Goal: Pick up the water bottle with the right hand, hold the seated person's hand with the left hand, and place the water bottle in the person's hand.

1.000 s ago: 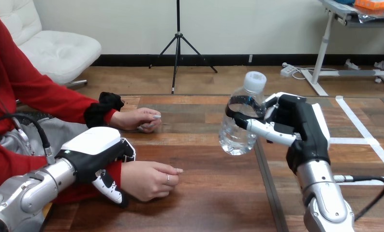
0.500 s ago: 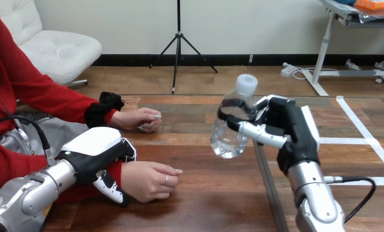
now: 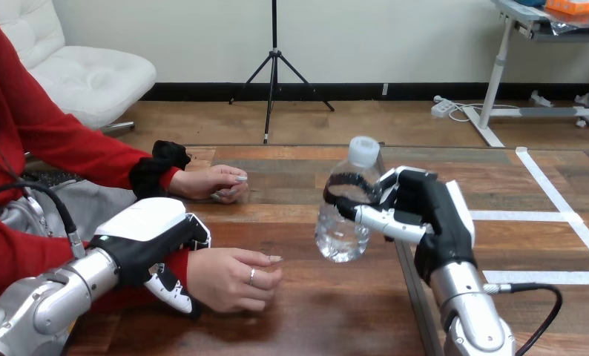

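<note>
Looked down on a brown wooden bench (image 3: 328, 304), plank grain running left to right, white tape lines (image 3: 566, 215) laid across the right end. Caught the water bottle (image 3: 341, 222) raised over the middle of the bench, clamped in the right hand (image 3: 432, 215), dark fingers (image 3: 345, 182) wrapped round the upper body and thumb (image 3: 384, 219) pressed across the near side. Kept the long axis close to upright: white cap (image 3: 364, 147) on top and leaning a touch toward the right, rounded base pointing down and slightly left. Hung between the right hand and the person's nearer hand (image 3: 228, 278), apart from the latter. Saw that nearer hand resting on the bench at the front left, knuckles up, fingers loosely curled and aimed toward the bottle. Had the left hand (image 3: 147, 233) closed round the red-sleeved wrist just behind it, white shell on top, thumb (image 3: 169, 289) hooked underneath. Spotted the person's farther hand (image 3: 211, 182) lying on the bench behind, well apart from the bottle.
</note>
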Robot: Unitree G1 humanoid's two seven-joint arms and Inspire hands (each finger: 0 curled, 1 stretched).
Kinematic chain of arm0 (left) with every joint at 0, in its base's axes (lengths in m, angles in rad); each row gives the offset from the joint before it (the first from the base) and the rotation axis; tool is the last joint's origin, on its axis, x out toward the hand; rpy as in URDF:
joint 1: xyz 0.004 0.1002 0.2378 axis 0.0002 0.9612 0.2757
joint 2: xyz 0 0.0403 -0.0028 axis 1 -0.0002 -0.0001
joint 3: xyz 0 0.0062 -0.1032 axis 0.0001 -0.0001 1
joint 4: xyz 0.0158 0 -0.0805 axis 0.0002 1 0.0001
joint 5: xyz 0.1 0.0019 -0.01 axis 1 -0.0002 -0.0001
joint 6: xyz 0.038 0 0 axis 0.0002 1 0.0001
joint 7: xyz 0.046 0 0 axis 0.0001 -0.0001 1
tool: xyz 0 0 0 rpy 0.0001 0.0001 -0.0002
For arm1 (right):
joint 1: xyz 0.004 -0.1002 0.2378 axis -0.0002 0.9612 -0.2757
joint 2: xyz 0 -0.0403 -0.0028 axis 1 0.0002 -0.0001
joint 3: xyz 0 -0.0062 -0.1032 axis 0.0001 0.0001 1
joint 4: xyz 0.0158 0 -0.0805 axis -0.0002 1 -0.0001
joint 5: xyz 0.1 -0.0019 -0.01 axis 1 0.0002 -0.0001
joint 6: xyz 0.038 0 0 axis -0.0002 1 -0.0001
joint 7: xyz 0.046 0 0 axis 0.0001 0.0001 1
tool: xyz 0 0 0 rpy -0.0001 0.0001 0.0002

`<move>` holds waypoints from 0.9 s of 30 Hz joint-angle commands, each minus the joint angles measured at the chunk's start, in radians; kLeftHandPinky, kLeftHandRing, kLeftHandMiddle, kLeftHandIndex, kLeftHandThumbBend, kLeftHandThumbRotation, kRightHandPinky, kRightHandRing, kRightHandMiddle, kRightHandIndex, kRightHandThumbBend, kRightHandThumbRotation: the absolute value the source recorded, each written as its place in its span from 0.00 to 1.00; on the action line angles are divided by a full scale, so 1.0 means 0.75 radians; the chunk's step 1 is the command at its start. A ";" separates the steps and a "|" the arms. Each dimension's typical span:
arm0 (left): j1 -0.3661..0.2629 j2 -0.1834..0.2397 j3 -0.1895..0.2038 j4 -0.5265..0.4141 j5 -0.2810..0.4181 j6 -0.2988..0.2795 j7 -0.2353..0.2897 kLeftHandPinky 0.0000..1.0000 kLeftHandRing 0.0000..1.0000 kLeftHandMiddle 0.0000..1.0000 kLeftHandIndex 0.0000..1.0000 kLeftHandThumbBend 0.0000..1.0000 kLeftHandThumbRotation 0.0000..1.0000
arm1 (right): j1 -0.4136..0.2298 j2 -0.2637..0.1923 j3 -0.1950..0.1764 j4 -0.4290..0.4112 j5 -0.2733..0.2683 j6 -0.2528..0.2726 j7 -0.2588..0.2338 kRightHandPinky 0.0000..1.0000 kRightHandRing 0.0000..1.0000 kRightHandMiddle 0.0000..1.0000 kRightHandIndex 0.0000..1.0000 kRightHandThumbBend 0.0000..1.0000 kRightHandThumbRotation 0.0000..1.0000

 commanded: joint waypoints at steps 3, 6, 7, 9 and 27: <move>-0.044 -0.043 0.040 -0.153 -0.036 -0.047 0.042 0.21 0.27 0.35 0.37 0.83 0.05 | -0.157 0.036 0.019 0.015 -0.002 -0.093 -0.008 0.06 0.09 0.14 0.14 0.61 0.00; -0.034 -0.048 0.051 -0.178 -0.058 -0.035 0.023 0.21 0.28 0.35 0.37 0.84 0.04 | -0.162 0.044 0.020 0.041 0.003 -0.103 -0.003 0.05 0.09 0.14 0.14 0.61 0.00; -0.032 -0.047 0.051 -0.190 -0.059 -0.030 0.018 0.21 0.28 0.35 0.37 0.84 0.04 | -0.164 0.046 0.023 0.053 -0.002 -0.112 -0.005 0.05 0.09 0.14 0.14 0.61 0.00; -0.030 -0.045 0.052 -0.205 -0.058 -0.024 0.013 0.21 0.28 0.36 0.38 0.83 0.05 | -0.167 0.048 0.027 0.066 -0.008 -0.124 -0.007 0.05 0.09 0.14 0.14 0.62 0.00; 0.002 -0.045 0.093 -0.394 -0.084 0.024 -0.052 0.21 0.29 0.37 0.39 0.84 0.06 | -0.209 0.069 0.054 0.220 -0.066 -0.209 -0.033 0.05 0.10 0.15 0.15 0.63 0.00</move>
